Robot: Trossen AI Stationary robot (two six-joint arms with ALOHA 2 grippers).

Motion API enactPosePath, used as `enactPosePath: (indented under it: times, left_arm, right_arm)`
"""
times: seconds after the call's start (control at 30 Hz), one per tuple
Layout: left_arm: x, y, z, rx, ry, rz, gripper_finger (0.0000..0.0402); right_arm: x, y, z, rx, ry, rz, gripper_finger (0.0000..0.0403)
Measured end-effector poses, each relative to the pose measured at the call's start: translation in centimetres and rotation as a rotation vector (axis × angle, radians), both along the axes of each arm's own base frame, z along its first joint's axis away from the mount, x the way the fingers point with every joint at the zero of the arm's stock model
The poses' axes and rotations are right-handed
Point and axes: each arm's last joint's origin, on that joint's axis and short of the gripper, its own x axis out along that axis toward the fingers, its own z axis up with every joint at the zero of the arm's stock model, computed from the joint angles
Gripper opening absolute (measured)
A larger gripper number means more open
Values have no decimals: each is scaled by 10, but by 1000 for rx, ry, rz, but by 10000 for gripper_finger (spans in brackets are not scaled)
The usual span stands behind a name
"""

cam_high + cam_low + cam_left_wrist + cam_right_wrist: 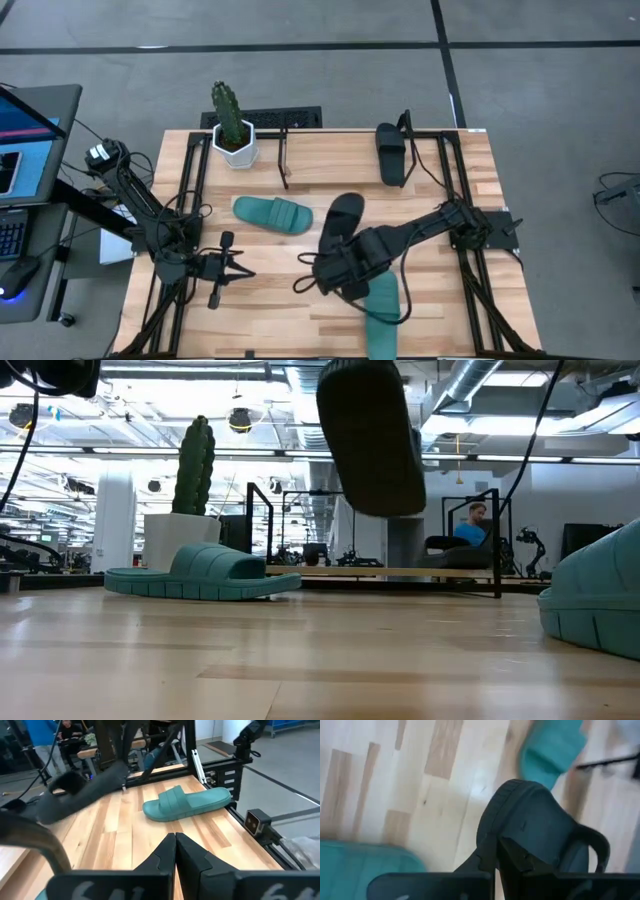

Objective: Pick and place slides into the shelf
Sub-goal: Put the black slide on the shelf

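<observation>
I see the wooden table (pixel 440 180) with the shelf (pixel 425 140) at its far edge, one black slide (pixel 391 154) on it. My right gripper (pixel 335 262) is clenched on the other black slide (pixel 344 222), lifted above mid-table between two teal slides (pixel 272 214) (pixel 383 312); my left gripper (pixel 243 272) idles, pinched shut

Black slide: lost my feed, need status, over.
Right claw shut on black slide, lifted off table. Left claw shut, empty, idle at left. Second black slide on shelf. Two teal slides on table; nothing blocking.
</observation>
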Motion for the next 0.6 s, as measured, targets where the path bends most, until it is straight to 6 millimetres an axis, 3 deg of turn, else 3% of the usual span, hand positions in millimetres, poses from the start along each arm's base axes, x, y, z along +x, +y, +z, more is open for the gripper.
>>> enactPosePath:
  times: [0.43,0.6]
  left_arm:
    - [3,0,-4,-77,-10,156,0]
    - [4,-1,-2,-110,-31,156,0]
  right_arm:
    - [-30,-17,49,-123,-132,90,0]
    - [-52,-17,51,-185,-175,57,0]
